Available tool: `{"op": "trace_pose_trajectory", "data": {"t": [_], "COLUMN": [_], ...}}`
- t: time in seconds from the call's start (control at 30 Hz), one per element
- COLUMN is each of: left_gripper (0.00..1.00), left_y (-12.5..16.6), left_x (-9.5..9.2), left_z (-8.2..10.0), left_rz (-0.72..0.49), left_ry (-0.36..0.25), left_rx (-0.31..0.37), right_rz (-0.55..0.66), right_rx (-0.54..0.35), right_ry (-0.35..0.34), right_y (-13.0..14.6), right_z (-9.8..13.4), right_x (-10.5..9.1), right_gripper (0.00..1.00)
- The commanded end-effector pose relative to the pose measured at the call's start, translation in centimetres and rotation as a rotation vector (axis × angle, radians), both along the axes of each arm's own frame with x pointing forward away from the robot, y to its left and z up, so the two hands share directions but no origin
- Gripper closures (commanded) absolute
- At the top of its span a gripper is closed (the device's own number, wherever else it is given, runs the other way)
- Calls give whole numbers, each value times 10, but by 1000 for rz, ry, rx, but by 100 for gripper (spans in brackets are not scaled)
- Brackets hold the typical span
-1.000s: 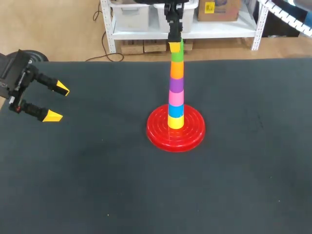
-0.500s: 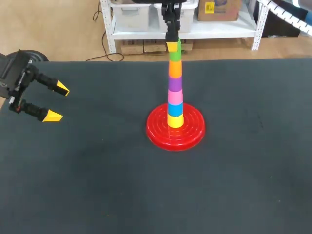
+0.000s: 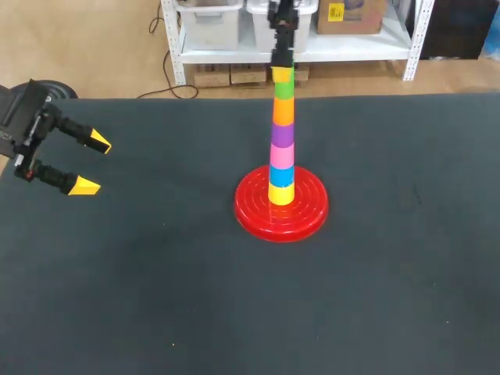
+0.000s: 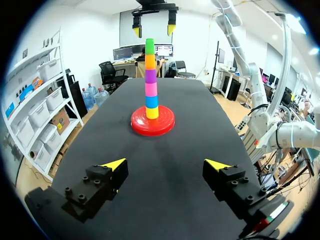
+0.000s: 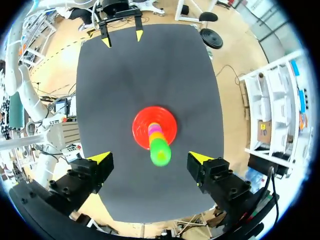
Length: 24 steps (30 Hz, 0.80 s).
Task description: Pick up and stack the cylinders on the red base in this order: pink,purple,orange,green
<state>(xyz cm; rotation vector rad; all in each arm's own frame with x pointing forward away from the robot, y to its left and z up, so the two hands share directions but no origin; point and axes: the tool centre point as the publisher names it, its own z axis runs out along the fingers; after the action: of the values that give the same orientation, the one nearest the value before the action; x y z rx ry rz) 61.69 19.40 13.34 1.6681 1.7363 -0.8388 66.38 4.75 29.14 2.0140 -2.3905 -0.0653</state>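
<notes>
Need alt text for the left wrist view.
A tower of coloured cylinders, yellow, blue, pink, purple, orange, green from the bottom up, stands upright on a red round base on the black table. The right gripper hangs open above the top green cylinder; the left gripper, jaws apart, points toward it.

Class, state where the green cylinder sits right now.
In the head view, the green cylinder sits mid-table atop the orange cylinder, below the open right pincer.

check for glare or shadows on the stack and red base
Head view: the red base shows a soft sheen, the table no hard shadow. Left wrist view: faint highlight on the base rim. Right wrist view: the green cylinder looks brightly lit.
</notes>
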Motion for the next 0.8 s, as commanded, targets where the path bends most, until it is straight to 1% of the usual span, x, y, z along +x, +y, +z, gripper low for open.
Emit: {"op": "trace_pose_trajectory", "data": {"t": [0.03, 0.17, 0.23, 0.3, 0.4, 0.47, 0.5, 0.53, 0.8], "left_gripper": [0, 0, 0, 0, 0, 0, 0, 0, 0], "left_y": [1, 1, 1, 1, 1, 1, 1, 1, 1], "left_x": [-1, -1, -1, -1, -1, -1, -1, -1, -1], "left_z": [-1, -1, -1, -1, -1, -1, -1, -1, -1], "left_rz": [0, 0, 0, 0, 0, 0, 0, 0, 0], "left_ry": [-5, -5, -5, -5, -5, -5, -5, -5, -5], "left_rx": [-3, -3, -3, -3, -3, -3, -3, -3, -3], "right_rz": [-38, -66, -58, -61, -57, -48, -9, 27, 27], "right_rx": [173, 278, 361, 402, 504, 619, 711, 859, 859], "right_ry": [-155, -147, -131, -129, -112, -116, -104, -104, -104], "right_y": [-33, -53, -59, -63, -70, -74, -75, -75, -75], "right_z": [-6, -13, -17, -22, -31, -37, -40, -44, -44], "right_x": [-22, -24, -25, -26, -28, -27, -27, -27, -27], "right_gripper": [0, 0, 0, 0, 0, 0, 0, 0, 0]}}
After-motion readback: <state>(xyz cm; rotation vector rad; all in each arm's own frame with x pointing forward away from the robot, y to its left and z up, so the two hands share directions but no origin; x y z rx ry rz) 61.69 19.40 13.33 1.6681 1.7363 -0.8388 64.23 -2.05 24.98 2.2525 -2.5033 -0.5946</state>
